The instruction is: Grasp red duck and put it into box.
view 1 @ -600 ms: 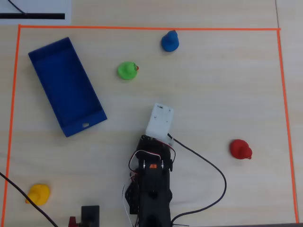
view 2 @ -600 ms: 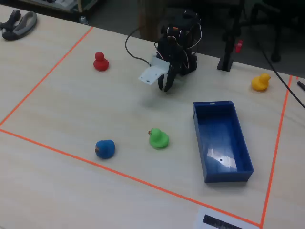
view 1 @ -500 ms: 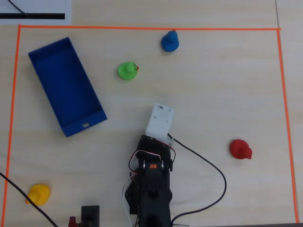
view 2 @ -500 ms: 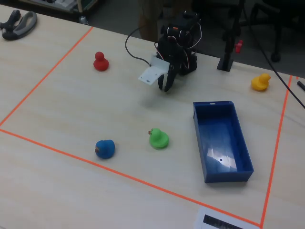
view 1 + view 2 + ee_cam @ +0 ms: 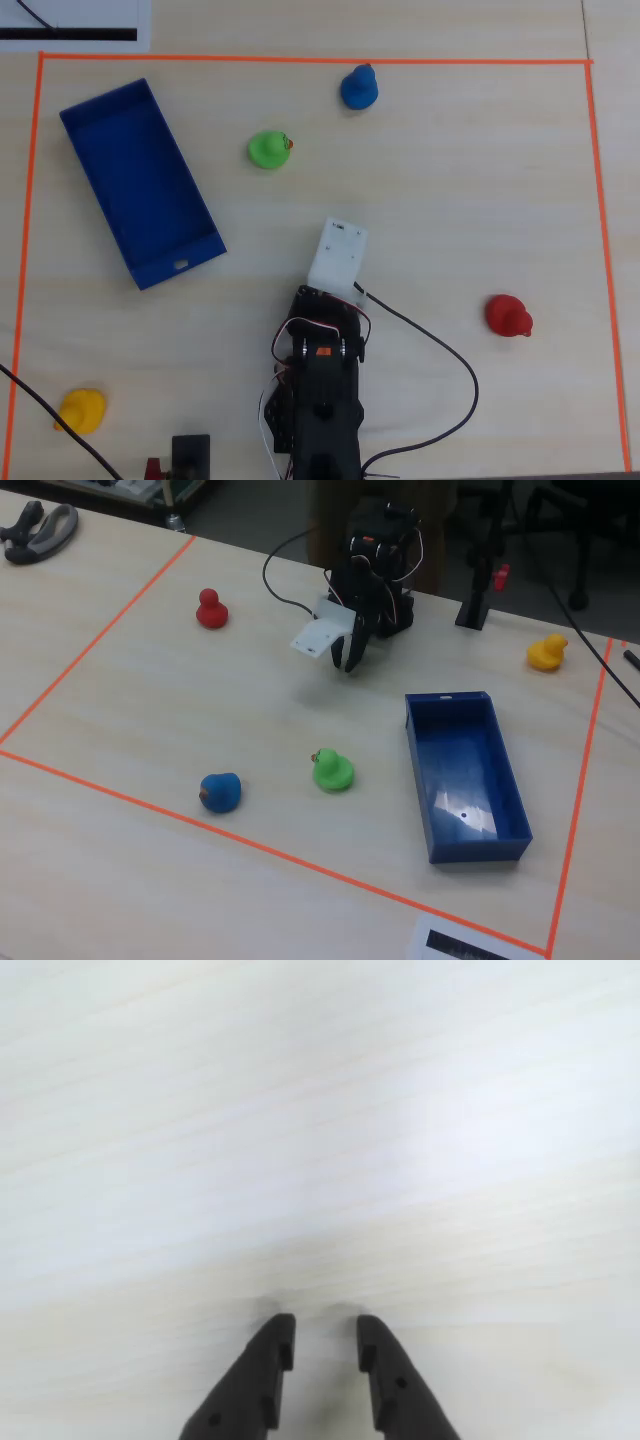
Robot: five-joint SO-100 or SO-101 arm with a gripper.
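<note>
The gripper [image 5: 322,1344] hangs over bare table [image 5: 320,1110] with its jaws nearly together and nothing between them; in the wrist view a narrow gap seems to remain, though whether that counts as fully closed is hard to judge. The red duck [image 5: 508,316] sits well apart from it, off to the right in the overhead view, untouched. The box [image 5: 139,181] lies empty on the far left, beyond the green duck [image 5: 269,149], so by my reading the whole job remains: reach, grasp, carry and drop.
</note>
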